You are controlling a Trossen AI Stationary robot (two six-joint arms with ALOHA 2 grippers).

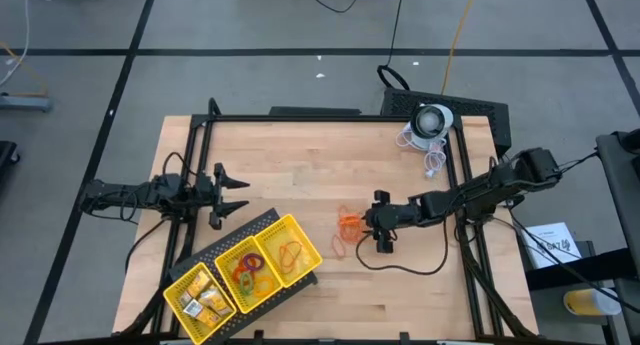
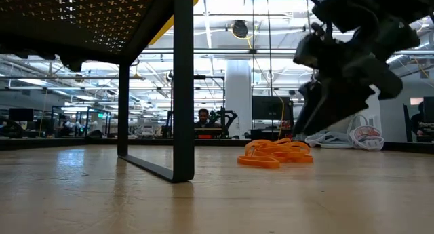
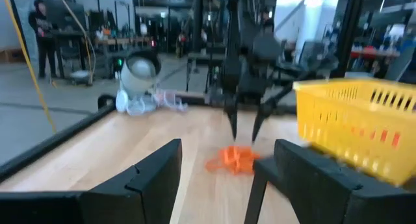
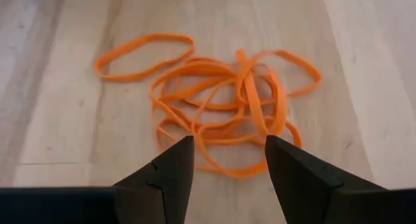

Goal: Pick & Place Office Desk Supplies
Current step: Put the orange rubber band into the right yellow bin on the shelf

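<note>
Bench: light wood top [image 1: 300, 155] on a dark frame, standing on a grey floor marked with dark lines; the low view looks across it into a large lit workroom where a person sits far back.
Bands: a tangle of thin orange rubber bands [image 4: 221, 104] lies flat on the bench right of centre, with one loop lying apart beside the pile.
Right hand: the right hand [image 1: 372, 223] is low over the bench at the pile, its two dark fingers [image 4: 170, 169] spread apart, one on each side of the near edge of the tangle; nothing is gripped between them.
Left hand: the left hand [image 1: 232, 193] hangs near the left edge, fingers spread wide and empty, pointing across the bench toward the pile.
Tray: a yellow mesh tray [image 1: 301, 232] with three compartments sits slanted at the front left, close to the front edge.
Tray contents: orange bands in the compartment nearest the centre, small coloured rings [image 1: 247, 270] in the middle one, yellow-gold blocks [image 1: 203, 299] in the one nearest the front left corner.
Far right corner: a round white device [image 1: 433, 119] with a coiled white cable rests by the far edge.
</note>
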